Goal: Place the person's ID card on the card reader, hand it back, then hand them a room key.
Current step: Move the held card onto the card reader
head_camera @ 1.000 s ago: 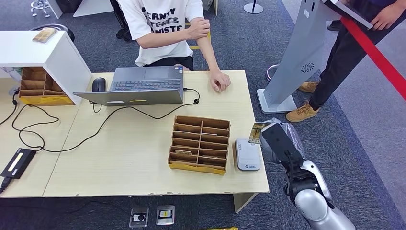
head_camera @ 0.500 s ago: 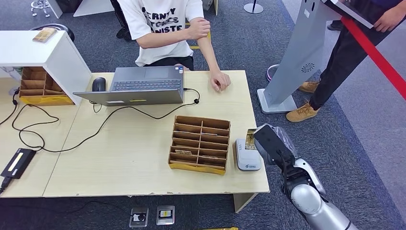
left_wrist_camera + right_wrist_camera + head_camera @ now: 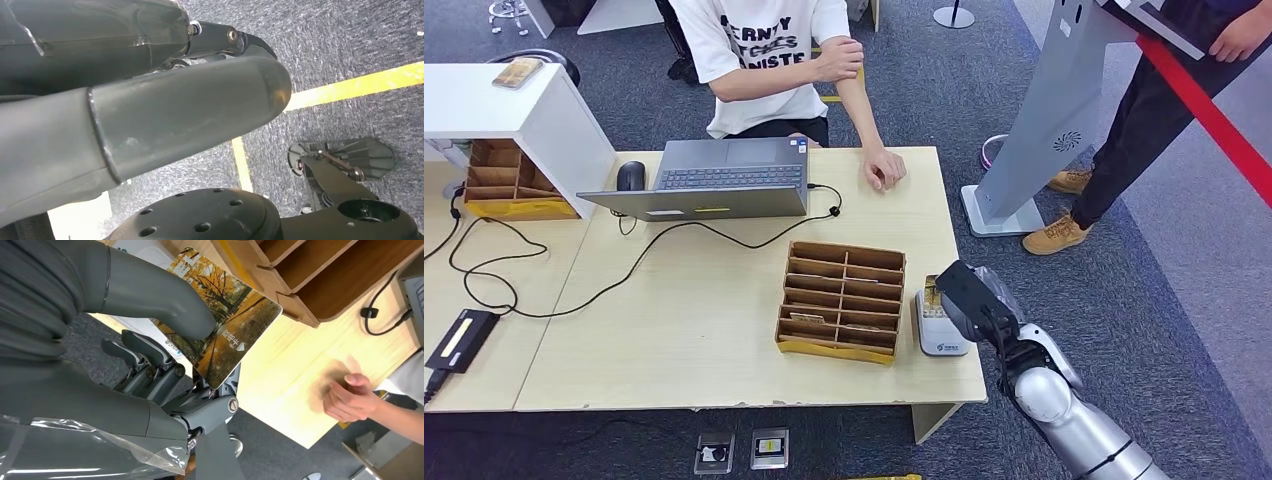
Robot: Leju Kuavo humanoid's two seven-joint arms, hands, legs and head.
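Grey right hand (image 3: 964,298): we see it over the table edge, above the card reader, thumb (image 3: 150,295) pressing on the card's face and darker fingers (image 3: 145,360) under it, so it pinches the card.
ID card (image 3: 222,330): printed with yellow autumn trees; it sits tilted in our right hand, one corner pointing to the wooden organizer; in the head view a small part of it (image 3: 932,293) shows just beyond the hand.
Card reader (image 3: 939,335): white and flat, it lies on the table directly under our right hand, just beside the organizer.
Wooden organizer (image 3: 840,298): near the hand, on its left side.
Person's hand (image 3: 882,170): it rests on the table, well apart, beyond our hand.
Left hand (image 3: 150,110): we see it over the grey floor (image 3: 350,45); we cannot tell how its fingers lie.
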